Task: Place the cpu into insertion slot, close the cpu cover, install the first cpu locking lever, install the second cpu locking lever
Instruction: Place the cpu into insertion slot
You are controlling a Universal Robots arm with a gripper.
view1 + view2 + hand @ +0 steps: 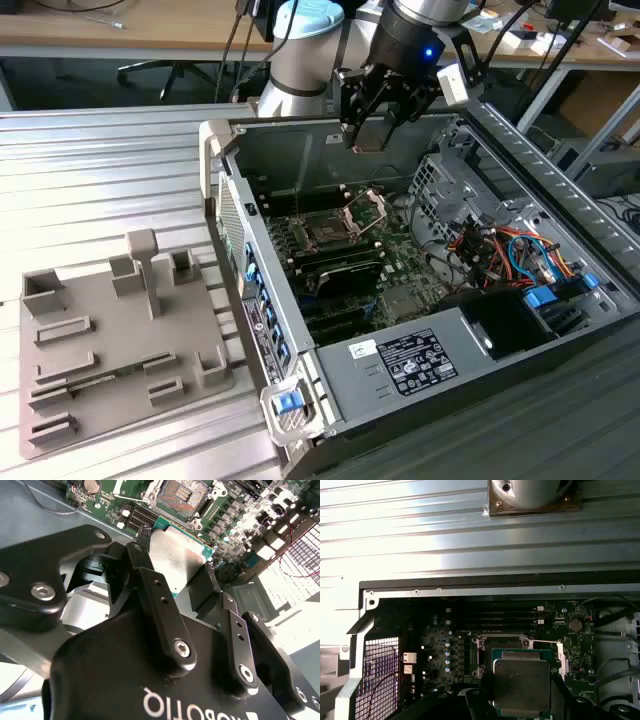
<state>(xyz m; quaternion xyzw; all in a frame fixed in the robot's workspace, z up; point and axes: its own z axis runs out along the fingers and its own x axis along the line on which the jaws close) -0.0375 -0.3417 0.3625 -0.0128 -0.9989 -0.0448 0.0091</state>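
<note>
One cpu [521, 685], metal face up, clamped in the end effector [368, 138] above the insertion slot [179, 494].

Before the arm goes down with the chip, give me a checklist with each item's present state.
1. Grip on the cpu: ok, clamped by its edges in the gripper.
2. The insertion slot empty: ok, contacts bare.
3. The cpu cover open: ok, tilted up beside the slot.
4. Chip seated: not ok, it hangs well above the slot.
5. Chip's orientation matched to the slot: cannot tell.
</note>
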